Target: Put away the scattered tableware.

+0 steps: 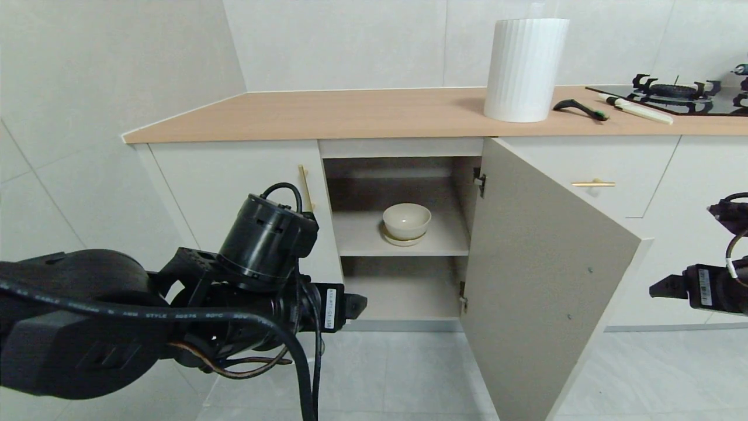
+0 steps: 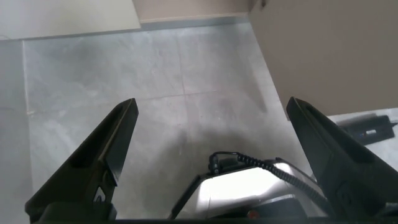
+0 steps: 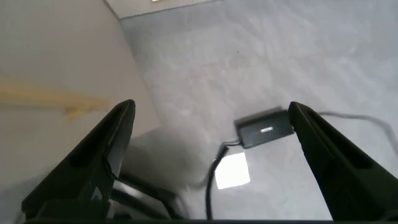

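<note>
1 bowl (image 1: 407, 220) sits upright on 1 small plate (image 1: 402, 240) on the upper shelf (image 1: 362, 234) of the cabinet, whose 1 door (image 1: 537, 263) stands swung open toward the right. On the bench (image 1: 350, 111) above stand 1 white ribbed container (image 1: 524, 69) and, just beside it toward the stove (image 1: 672, 96), 1 black-handled peeler (image 1: 579, 109) and 1 pale-handled knife (image 1: 634, 109). 2 tools hang low before the cabinet, both over the tiled floor (image 2: 155, 74): the left tool (image 2: 210, 106) spread wide and holding nothing, the right tool (image 3: 210, 107) likewise wide and bare, well apart from the bowl.
</note>
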